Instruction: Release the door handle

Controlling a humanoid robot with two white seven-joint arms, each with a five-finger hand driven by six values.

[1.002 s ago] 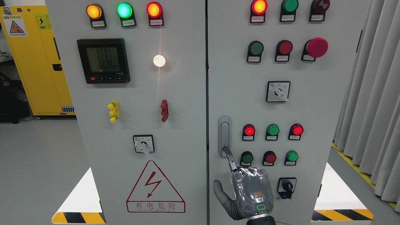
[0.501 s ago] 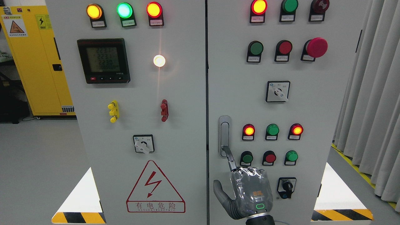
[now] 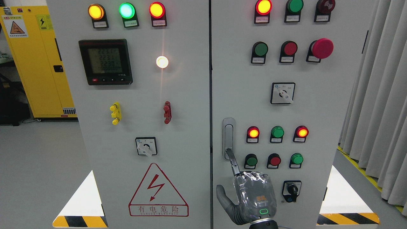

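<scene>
Here, the yellow cabinet [image 3: 35, 60] is standing at the far left of the room, behind the grey electrical cabinet [image 3: 190, 95] that is filling most of the scene. On its left door the meter display [image 3: 105, 61] is glowing, with a white lamp [image 3: 162, 61] shining beside it and a red-bordered warning triangle [image 3: 158, 190] sitting low near the door's bottom edge. Right of the centre seam, the door handle [image 3: 228, 137] is standing upright in its silver plate near the right door's left edge. The right hand [image 3: 251, 197], wrapped in clear plastic, is coming up from the bottom edge just below it; one finger is reaching up and touching the handle's lower end, the thumb is sticking out to the left, and the other fingers look curled, holding nothing. The left hand is not showing.

The handle seems not to be released yet: only that fingertip is making contact. The next move probably calls for pressing on with the finger until the handle pops out, keeping clear of the green button [image 3: 251, 161] just to the right. Further right, grey curtains [image 3: 378, 95] are hanging along the wall.
</scene>
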